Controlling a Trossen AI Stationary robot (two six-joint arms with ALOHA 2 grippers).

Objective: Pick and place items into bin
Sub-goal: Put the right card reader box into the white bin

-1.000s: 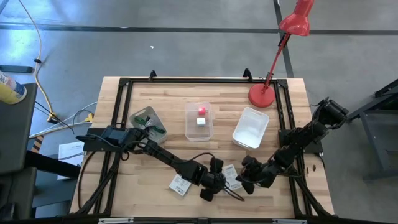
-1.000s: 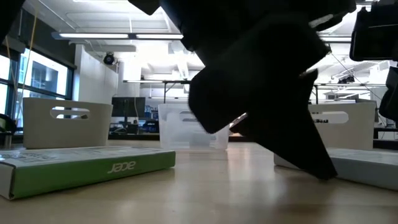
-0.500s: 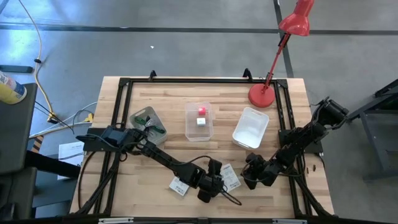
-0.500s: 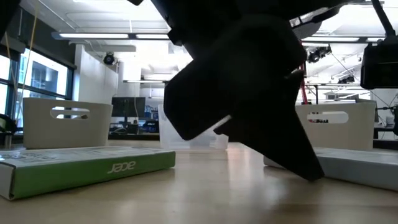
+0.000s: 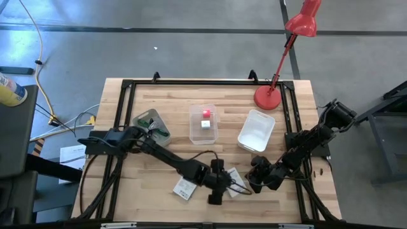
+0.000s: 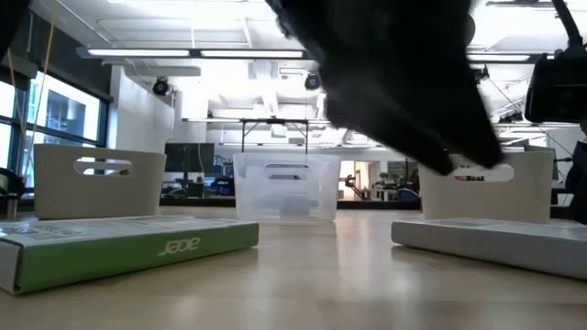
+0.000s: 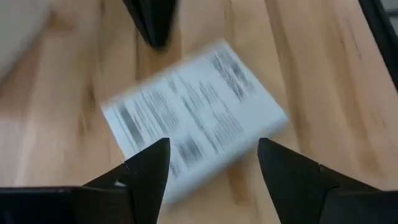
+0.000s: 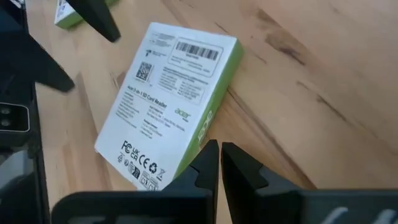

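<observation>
Hovering low over the white printed packet (image 7: pixel 194 115), the left gripper (image 5: pixel 217 191) has its jaws spread, apparently so the packet can pass between them on the way down. That packet (image 5: pixel 234 182) lies flat on the table (image 5: pixel 172 111), on the near side of the clear bin (image 5: pixel 203 123) and well apart from it. It lies ahead of the fingertips (image 7: pixel 155 163), roughly centred across the gap, not yet gripped. Just beside the packet, the right gripper (image 8: pixel 219 160) waits at its green edge with jaws pressed together, holding nothing. A second packet (image 5: pixel 185 188) lies near the left gripper's other side.
</observation>
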